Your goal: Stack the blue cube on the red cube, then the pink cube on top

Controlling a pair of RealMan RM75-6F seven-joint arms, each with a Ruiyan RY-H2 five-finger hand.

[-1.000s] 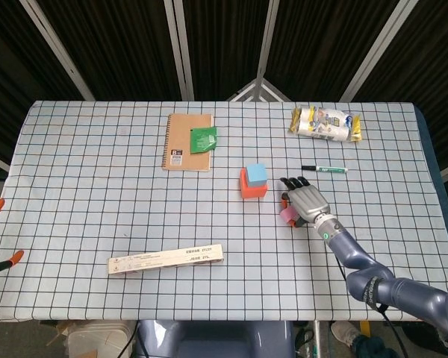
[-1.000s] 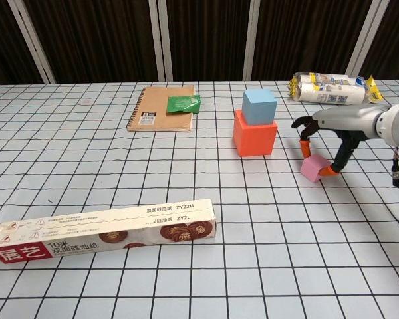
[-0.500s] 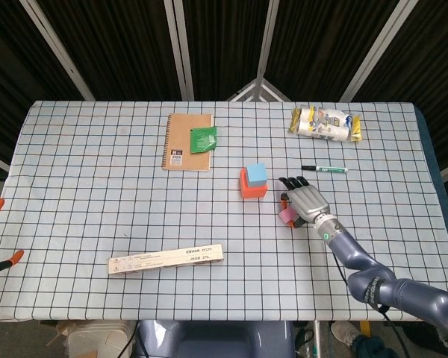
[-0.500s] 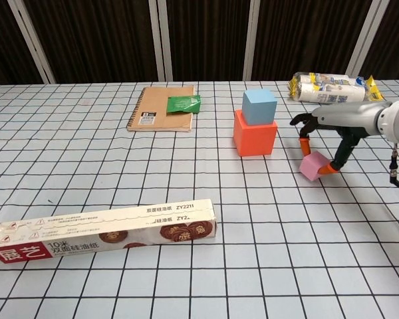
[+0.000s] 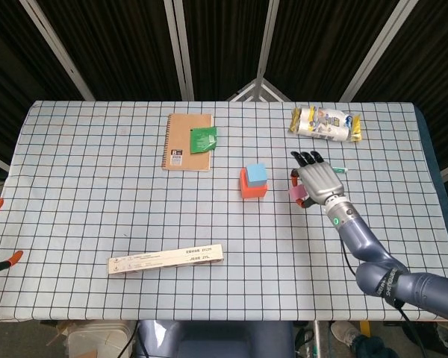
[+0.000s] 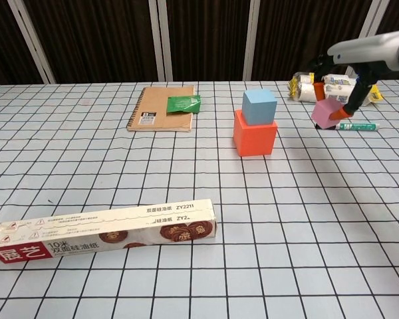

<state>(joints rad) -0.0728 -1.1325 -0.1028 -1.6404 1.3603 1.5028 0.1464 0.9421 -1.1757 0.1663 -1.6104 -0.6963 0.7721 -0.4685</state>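
Done: the small light-blue cube (image 6: 260,106) sat on top of the bigger red cube (image 6: 255,136), a bit to the back of it, so the first step looked finished.

Left to do: the small pink cube (image 6: 326,113) had to go on top of the blue cube.

Pink cube: it was up in the air, off the bench (image 6: 186,266), to the right of the red cube and about as high as the blue cube's top. It was tilted.

Right hand: the grey robot right hand (image 5: 319,183) held the pink cube. Its fingers (image 5: 306,157) were curled around the cube and pinched it from the sides.

Left hand: seen only at the far left edge of the head view.

Room to move: the space between the pink cube and the red cube was open, so the hand likely could go straight across to the left.

Things near the hand: a black-capped green marker pen (image 6: 358,125) lay on the bench just to the right of the pink cube, and a yellow and white snack bag (image 5: 326,123) lay behind, further from the red cube.

Things on the other side: a brown spiral notebook (image 5: 188,142) with a green packet (image 5: 203,139) on it lay behind and left of the red cube, well apart. A long paper box (image 6: 103,231) lay in front, well apart.

Bench edge: the right edge was well apart from the red cube.
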